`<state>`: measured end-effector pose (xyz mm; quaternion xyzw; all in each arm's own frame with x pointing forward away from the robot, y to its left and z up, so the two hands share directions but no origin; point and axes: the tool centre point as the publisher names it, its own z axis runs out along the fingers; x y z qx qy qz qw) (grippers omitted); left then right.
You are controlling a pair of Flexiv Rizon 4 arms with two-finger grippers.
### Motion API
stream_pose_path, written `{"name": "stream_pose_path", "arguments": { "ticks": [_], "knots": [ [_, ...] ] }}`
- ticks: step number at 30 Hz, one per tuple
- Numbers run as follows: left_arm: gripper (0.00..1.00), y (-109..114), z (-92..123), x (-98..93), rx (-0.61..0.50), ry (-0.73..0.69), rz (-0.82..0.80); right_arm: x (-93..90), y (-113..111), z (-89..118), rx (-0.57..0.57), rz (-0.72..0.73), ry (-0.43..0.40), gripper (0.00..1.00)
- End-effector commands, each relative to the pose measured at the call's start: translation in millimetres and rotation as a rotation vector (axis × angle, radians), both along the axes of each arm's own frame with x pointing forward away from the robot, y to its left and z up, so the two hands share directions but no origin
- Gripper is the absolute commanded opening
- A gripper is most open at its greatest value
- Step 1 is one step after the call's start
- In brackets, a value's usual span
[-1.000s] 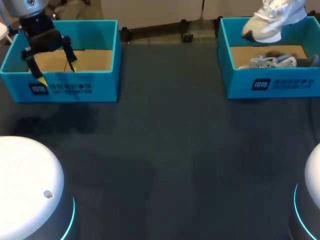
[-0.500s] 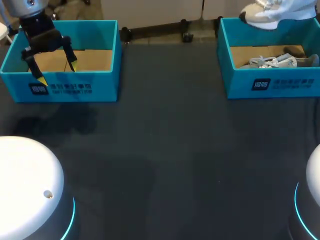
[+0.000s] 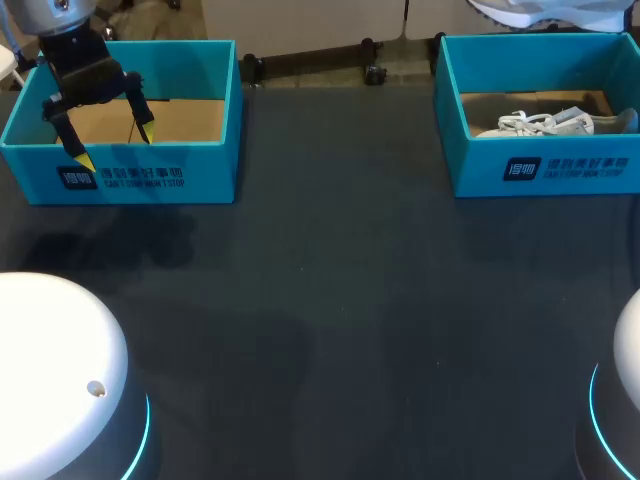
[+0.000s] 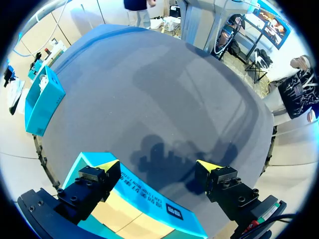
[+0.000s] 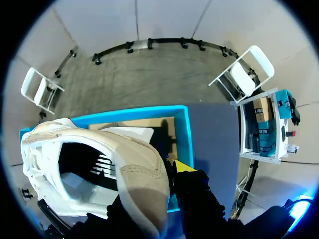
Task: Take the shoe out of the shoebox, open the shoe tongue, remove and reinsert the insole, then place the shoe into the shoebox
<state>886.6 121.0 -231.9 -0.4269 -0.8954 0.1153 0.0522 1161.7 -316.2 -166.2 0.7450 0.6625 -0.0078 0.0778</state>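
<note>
— Where has the shoe got to?

— The cream-white mesh-and-suede sneaker [image 3: 545, 12] is at the upper right edge of the head view, hanging clear above the open teal cardboard shoebox [image 3: 545, 170]. A second, greyish laced shoe [image 3: 545, 122] lies inside that box.

— And what has hold of it?

— The right gripper [image 5: 167, 172] is clamped on the sneaker's [image 5: 99, 164] heel collar. One yellow tip shows outside the heel, and the other finger looks to be tucked inside the opening.

— Will that hold?

— I'd guess so, since it looks light. The heel and sole should be the stiff parts, and the upper is soft and will give. Pinched at one end like that, though, the toe may sag or swing.

— What about the other arm?

— The left gripper [image 3: 113, 148] hangs with its fingers spread wide and nothing in them, over the front wall of the other teal box [image 3: 150, 175] at the upper left. It's well apart from the sneaker.

— And for the tongue?

— I'd take it by its floppy top edge, with the heel kept pinned. The insole will likely bend, so it's best lifted from the heel end.
</note>
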Motion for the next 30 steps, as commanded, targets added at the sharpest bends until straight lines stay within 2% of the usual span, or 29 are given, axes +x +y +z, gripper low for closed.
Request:
{"name": "stream_pose_path", "arguments": {
  "ticks": [1, 7, 11, 21, 30],
  "knots": [
    [1.0, 0, 0, 0.1, 0.003, 0.0, -0.001, -7.0, 1, 1, -0.003, 0.003, -0.016, 0.0],
    [1.0, 0, 0, 0.1, 0.003, 0.0, -0.001, -16.9, -2, -13, -0.029, -0.095, -0.066, 0.0],
    [1.0, 0, 0, 0.1, 0.003, 0.0, -0.001, -17.9, -10, -23, -0.071, -0.135, -0.07, 0.0],
    [1.0, 0, 0, 0.1, 0.003, 0.0, -0.001, -28.6, -10, -61, -0.062, -0.135, -0.065, 0.0],
    [1.0, 0, 0, 0.1, 0.003, 0.0, -0.001, -35.7, -9, -77, -0.053, -0.127, -0.07, 0.0]
  ]
}}
